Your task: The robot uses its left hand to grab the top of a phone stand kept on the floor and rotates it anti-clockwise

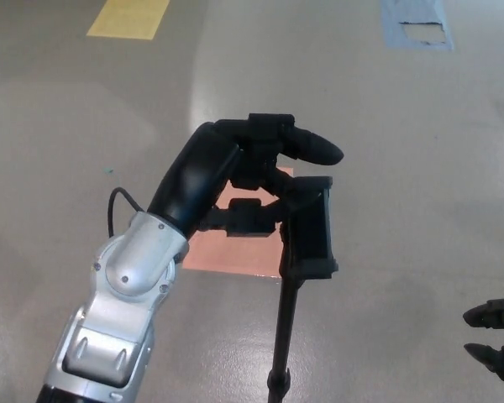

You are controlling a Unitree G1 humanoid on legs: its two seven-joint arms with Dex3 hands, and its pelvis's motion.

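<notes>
A robot's black left hand [235, 180] closes around the clamp head of a phone stand [309, 227] rising on its pole from a grey floor [403, 151]. An orange floor patch [231, 248] lies behind; the right hand's fingertips [491, 332] show at the frame's edge.

Single view only: head cam, mounted high, pitched steeply down at the floor [386, 126] ahead of the robot. No second view, so no overlap to report. Close range in the lower half: left arm enters from bottom-left, left hand [244, 180] sits near frame centre beside the phone stand [307, 231], whose pole runs off the bottom edge. Right hand [496, 334] only clipped at the lower-right edge. Top of frame reaches farther floor: yellow marking [130, 17] cropped top-left, blue patch [416, 25] cropped top-right. Copper-coloured floor plate [231, 248] sits mid-frame behind the hand. No horizon, no walls in frame.
</notes>
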